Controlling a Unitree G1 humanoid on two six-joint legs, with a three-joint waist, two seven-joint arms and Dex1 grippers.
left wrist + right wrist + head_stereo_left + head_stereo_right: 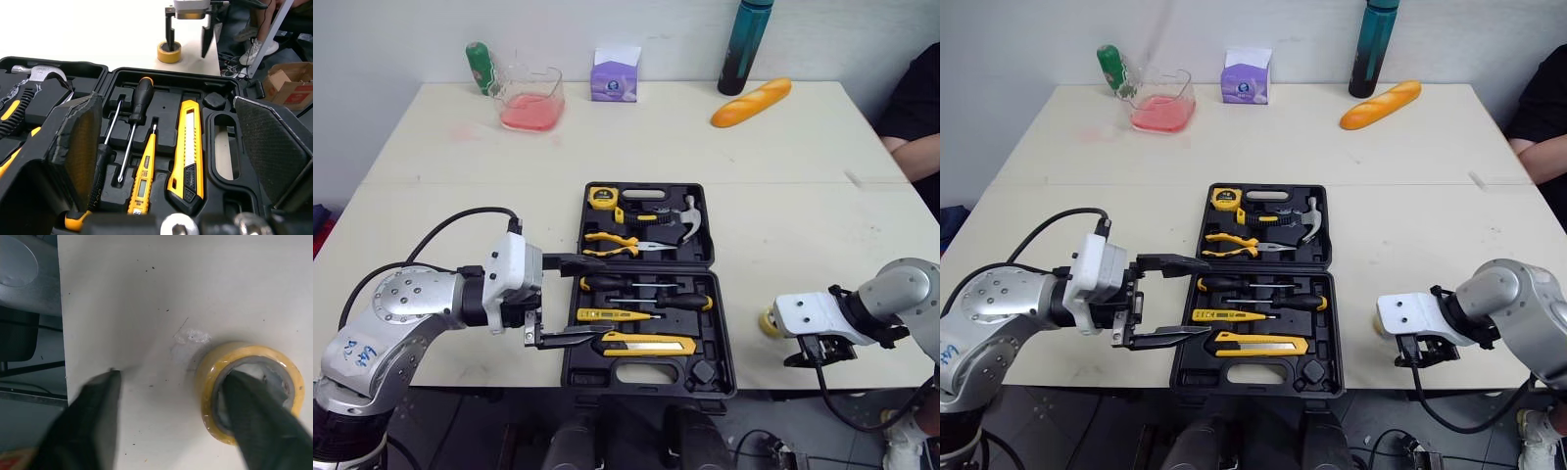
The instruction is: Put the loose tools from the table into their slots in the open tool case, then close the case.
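Your right gripper [171, 399] is spread, one finger inside the tape roll [206, 396] and one outside. The roll sits by the table [783, 196] edge, 4 o'clock from the tool case [607, 373]. A glancing pinch could knock it off. Your left gripper [602, 300], also spread, hovers over the case and may block delivery.

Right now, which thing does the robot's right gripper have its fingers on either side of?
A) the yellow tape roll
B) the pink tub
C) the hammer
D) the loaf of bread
A: the right gripper straddles the wall of the yellow tape roll, with one finger down inside its hole and the other outside it.
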